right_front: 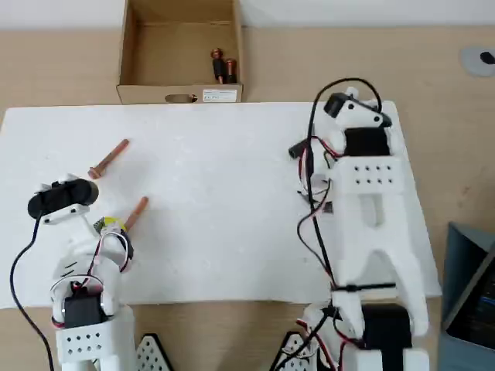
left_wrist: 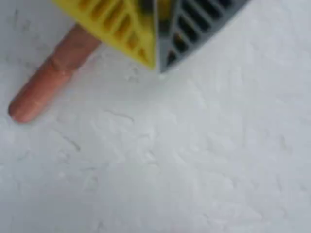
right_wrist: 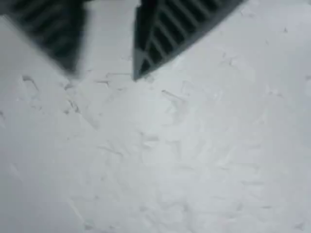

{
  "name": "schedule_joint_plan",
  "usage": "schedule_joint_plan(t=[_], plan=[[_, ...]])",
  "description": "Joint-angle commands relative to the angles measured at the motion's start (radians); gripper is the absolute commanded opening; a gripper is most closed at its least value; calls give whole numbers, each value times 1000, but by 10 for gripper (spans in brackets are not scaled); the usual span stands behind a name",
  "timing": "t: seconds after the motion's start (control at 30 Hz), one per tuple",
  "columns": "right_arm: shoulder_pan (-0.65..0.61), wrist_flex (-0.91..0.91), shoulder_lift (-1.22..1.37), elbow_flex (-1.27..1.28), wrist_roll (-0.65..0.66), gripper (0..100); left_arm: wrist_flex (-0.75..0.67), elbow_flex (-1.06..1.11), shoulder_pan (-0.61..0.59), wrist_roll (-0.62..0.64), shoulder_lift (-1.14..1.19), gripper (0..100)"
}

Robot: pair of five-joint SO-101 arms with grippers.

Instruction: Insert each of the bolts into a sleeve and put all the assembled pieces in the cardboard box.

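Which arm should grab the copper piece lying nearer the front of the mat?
Left: the left gripper sits right beside that copper piece, while the right gripper hangs over bare mat on the far side.

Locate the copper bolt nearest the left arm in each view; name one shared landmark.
High view: copper bolt, lower left on the white mat, beside left end effector.
Left wrist view: slanting out from under that end effector.
Right wrist view: right end effector over white mat.
Shared landmark: the white mat.
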Motion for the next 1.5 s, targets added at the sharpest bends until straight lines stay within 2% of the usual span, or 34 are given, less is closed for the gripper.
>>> schedule_joint_plan(t=[0.0, 0.57, 0.7, 0.97, 1.47], plan=[[10, -18, 56, -4, -35, 161, -17, -3, -9, -2, -8, 3], [10, -180, 127, 1, -35, 161, -17, -3, -9, -2, -8, 3], [12, -181, 163, -1, -34, 161, -17, -3, -9, -2, -8, 3], [102, -190, 300, -59, -35, 161, -17, -3, -9, -2, -8, 3], [101, -195, 437, -217, -34, 161, -17, -3, -9, -2, -8, 3]])
